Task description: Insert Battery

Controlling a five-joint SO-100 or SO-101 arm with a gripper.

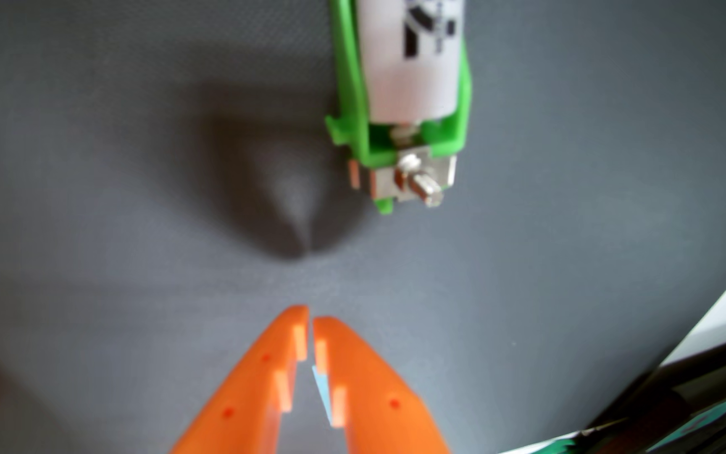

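We saw our orange gripper (310, 316) closed and empty above the grey worktop (90, 174). Beyond it, the white battery (413, 65) lay in its green holder (352, 87). Any descent risked bumping the holder's metal terminal (418, 179).

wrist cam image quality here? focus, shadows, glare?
Wrist view: soft all over; the orange two-finger gripper, tips nearly touching, is blurred. The white cylindrical battery in its green plastic holder is blown out, its black print smeared. A dark gripper-shaped shadow falls on the grey mat. The edges bend at lower right.
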